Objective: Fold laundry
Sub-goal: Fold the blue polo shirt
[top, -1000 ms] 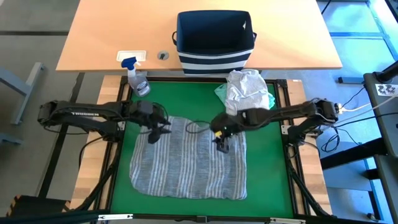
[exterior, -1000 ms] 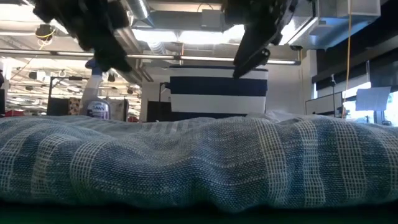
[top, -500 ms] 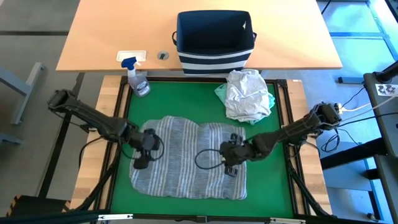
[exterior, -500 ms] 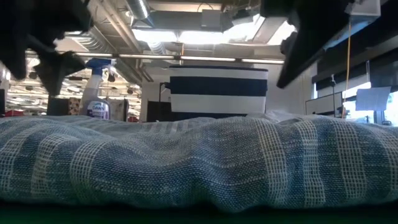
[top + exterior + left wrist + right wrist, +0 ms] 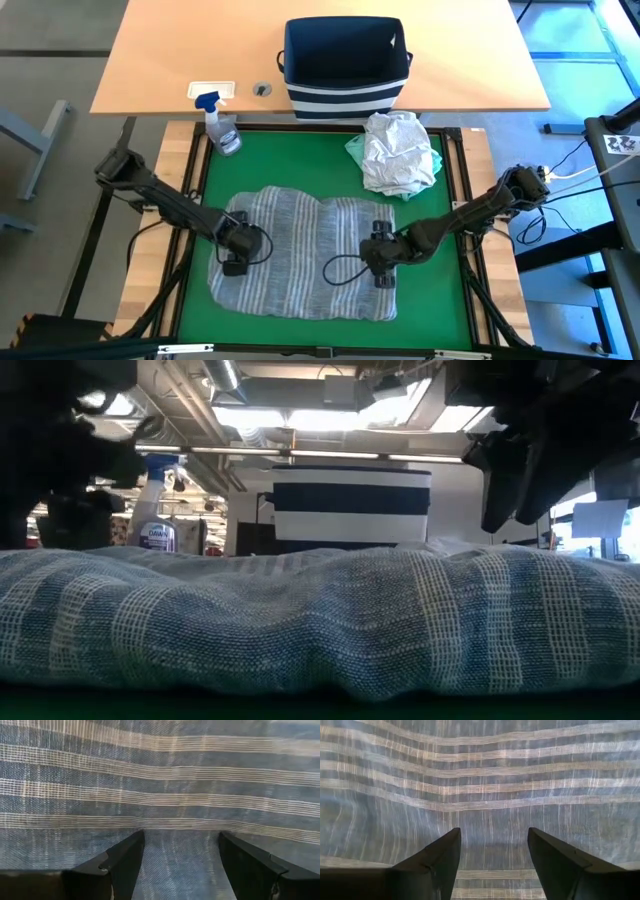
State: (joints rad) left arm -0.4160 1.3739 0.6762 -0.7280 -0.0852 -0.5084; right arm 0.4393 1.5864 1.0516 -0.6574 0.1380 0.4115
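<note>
Pincers, left pincer (image 5: 234, 263) and right pincer (image 5: 381, 273), both spread, have dropped from above onto the striped shirt (image 5: 300, 255), probably readying a fold.

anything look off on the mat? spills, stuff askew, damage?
No spill or damage visible. The striped shirt lies spread but rumpled, edges uneven. The white t-shirt sits crumpled on the mint-teal garment at the mat's far right corner, unfolded. Left gripper and right gripper are both open over the shirt.
</note>
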